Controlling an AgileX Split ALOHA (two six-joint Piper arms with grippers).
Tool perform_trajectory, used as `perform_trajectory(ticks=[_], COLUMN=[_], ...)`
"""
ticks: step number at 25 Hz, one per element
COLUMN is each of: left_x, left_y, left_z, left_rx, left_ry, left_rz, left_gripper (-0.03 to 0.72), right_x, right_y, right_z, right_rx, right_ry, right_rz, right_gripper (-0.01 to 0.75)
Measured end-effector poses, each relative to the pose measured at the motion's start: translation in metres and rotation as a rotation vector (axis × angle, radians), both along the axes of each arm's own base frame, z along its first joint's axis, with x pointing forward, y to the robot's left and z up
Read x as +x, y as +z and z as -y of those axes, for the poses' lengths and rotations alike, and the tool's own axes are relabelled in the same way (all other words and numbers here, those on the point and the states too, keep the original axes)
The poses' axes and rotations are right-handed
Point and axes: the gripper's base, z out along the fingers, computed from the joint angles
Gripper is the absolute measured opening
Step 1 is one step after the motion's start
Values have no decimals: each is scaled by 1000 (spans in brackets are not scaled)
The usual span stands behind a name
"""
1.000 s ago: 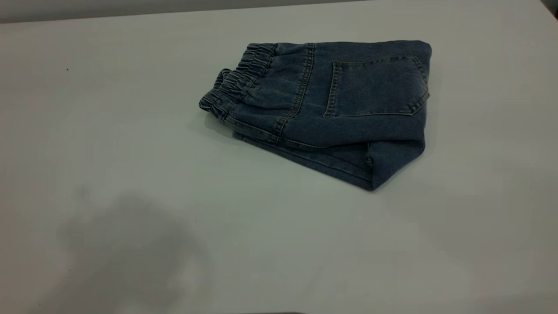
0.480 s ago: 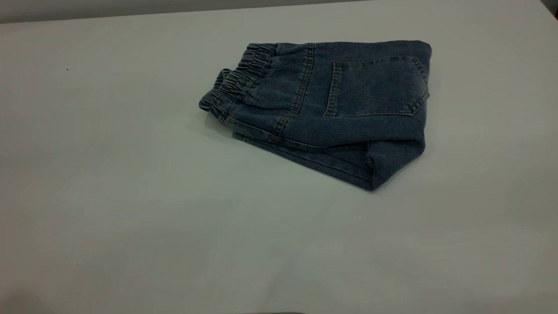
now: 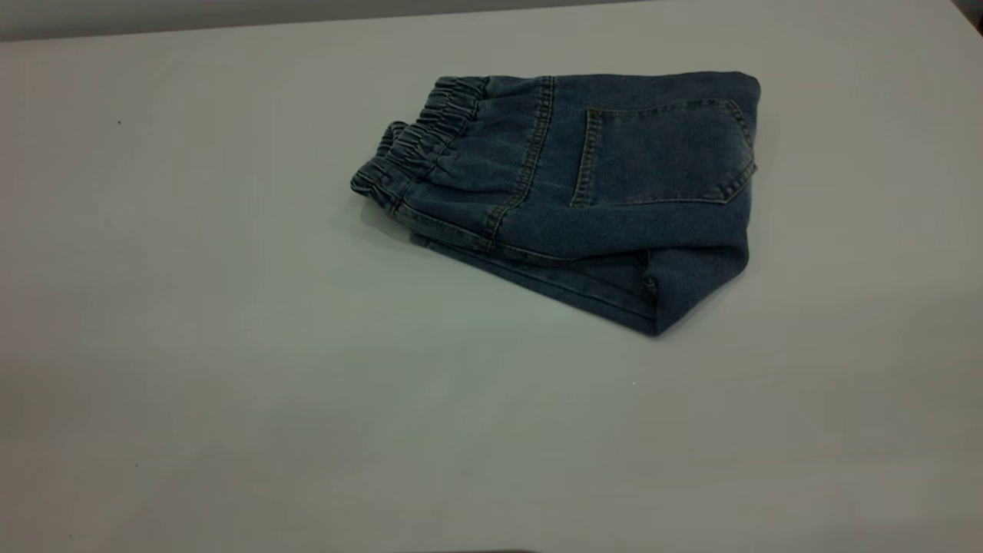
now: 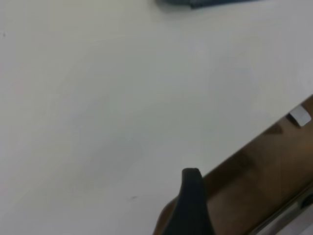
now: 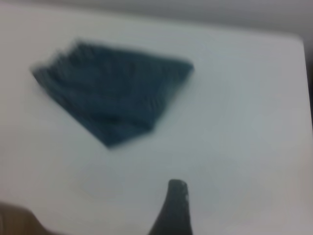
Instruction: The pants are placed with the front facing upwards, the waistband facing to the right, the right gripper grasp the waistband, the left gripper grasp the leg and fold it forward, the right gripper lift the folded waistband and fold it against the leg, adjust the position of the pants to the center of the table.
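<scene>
The pants (image 3: 568,192) lie folded into a compact blue denim bundle right of the middle of the white table (image 3: 230,346), toward its far side. The patch pocket (image 3: 660,153) faces up. The gathered waistband (image 3: 418,150) points left in the exterior view. Neither arm appears in the exterior view. In the left wrist view my left gripper (image 4: 191,205) hangs over the table's edge, with only a sliver of the pants (image 4: 205,2) far off. My right gripper (image 5: 173,210) is above bare table, well apart from the pants (image 5: 112,98). Nothing touches the pants.
Past the table's edge, the left wrist view takes in brown floor (image 4: 264,186) and a small white tag (image 4: 299,116). Bare tabletop surrounds the pants on all sides, widest at the front and left of the exterior view.
A dark shadow on the table's front left, seen one second ago, has slid off and is gone. The pants have not moved.
</scene>
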Motion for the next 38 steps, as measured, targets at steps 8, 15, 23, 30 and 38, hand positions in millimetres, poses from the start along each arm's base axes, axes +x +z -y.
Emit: perform_trajectory(ticks=[8, 15, 23, 30, 38], left_x=[5, 7, 5, 2, 2], left_y=[-41, -45, -46, -46, -46], left_z=[4, 6, 9, 12, 13], left_rx=[74, 67, 33, -5, -22], left_ry=[-16, -24, -40, -45, -45], left_rz=[-70, -62, -90, -121, -135], left_gripper=[568, 568, 568, 568, 568], right_x=[23, 27, 27, 27, 27], right_y=[-31, -35, -35, -35, -35], right_z=[0, 0, -1, -1, -1], right_rx=[-12, 2, 6, 12, 13], right_ry=[-11, -15, -13, -9, -8], right_rz=[-53, -51, -49, -49, -49], right_gripper=[592, 592, 592, 592, 592])
